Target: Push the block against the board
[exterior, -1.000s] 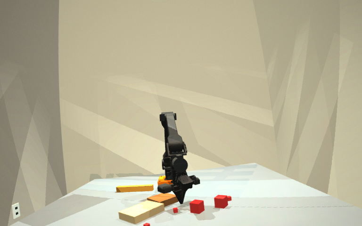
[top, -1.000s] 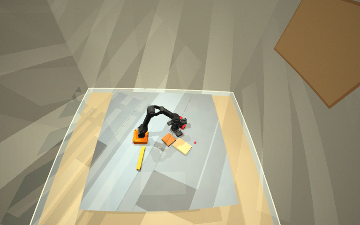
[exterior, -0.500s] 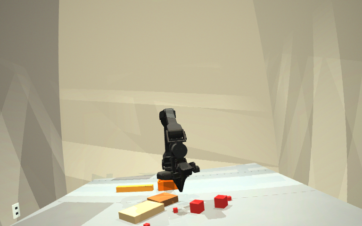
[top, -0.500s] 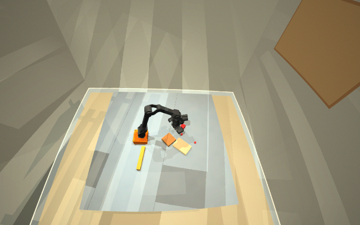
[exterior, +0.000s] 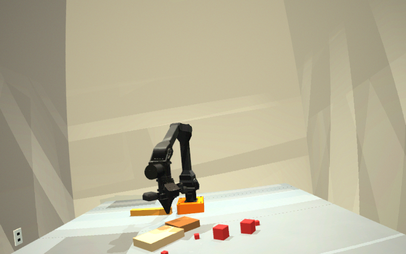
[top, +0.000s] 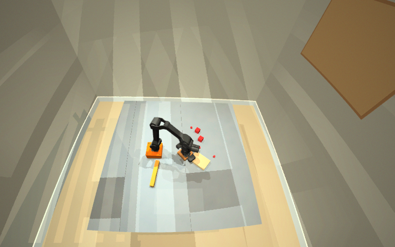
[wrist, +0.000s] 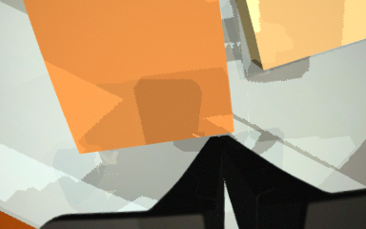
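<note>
while gripper [top: 183, 162] [exterior: 167, 212] [wrist: 219, 145] hovers shut — block [top: 182, 155] [exterior: 183, 223] [wrist: 143, 76], board [top: 201, 161] [exterior: 158, 238] [wrist: 310, 31] nr ea. other

The black arm rises straight up from its mount, bends sharply at the elbow high above the claw [top: 184, 161] [exterior: 167, 212] [wrist: 219, 137], then slopes down to the wrist [top: 185, 140] [exterior: 159, 166] just over it. The claw points downward, its fingertips together and nothing between them. From where I stand, the upright upper link [top: 156, 136] [exterior: 185, 155] sits behind the claw.

The orange square block [top: 181, 154] [exterior: 183, 222] [wrist: 129, 57] lies flat on the worktop [top: 215, 189] [exterior: 284, 221] [wrist: 305, 114], angled beside the flat, cream, oblong board [top: 203, 161] [exterior: 158, 237] [wrist: 305, 33].
</note>
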Available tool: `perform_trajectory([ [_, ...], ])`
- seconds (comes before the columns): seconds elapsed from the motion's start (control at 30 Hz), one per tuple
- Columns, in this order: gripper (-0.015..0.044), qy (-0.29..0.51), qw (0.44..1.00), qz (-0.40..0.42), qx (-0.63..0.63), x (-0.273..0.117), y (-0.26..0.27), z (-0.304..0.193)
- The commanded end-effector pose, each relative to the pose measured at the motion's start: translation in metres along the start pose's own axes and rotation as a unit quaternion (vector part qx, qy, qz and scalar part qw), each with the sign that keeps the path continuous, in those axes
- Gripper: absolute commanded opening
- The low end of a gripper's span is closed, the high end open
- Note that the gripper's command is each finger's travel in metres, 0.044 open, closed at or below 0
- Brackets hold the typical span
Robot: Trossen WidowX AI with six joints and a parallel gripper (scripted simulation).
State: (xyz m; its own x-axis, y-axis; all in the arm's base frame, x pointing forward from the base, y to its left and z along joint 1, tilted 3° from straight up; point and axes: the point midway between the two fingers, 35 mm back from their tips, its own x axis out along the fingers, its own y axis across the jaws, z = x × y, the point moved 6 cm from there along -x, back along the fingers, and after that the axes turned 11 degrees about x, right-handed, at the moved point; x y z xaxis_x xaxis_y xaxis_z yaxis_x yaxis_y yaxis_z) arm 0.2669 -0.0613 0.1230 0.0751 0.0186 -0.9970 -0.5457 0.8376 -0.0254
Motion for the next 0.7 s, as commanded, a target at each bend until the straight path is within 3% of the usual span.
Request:
perform_trajectory([
  [0.0, 0.0000, 0.001, 1.000, 0.005, -0.022, 0.004, -0.008, -0.041],
  [0.2, 0.0000, 0.001, 1.000, 0.005, -0.022, 0.007, -0.009, -0.041],
  [0.37, 0.0000, 0.001, 1.000, 0.005, -0.022, 0.059, -0.007, -0.042],
  [0.67, 0.0000, 0.001, 1.000, 0.005, -0.022, 0.059, -0.007, -0.039],
])
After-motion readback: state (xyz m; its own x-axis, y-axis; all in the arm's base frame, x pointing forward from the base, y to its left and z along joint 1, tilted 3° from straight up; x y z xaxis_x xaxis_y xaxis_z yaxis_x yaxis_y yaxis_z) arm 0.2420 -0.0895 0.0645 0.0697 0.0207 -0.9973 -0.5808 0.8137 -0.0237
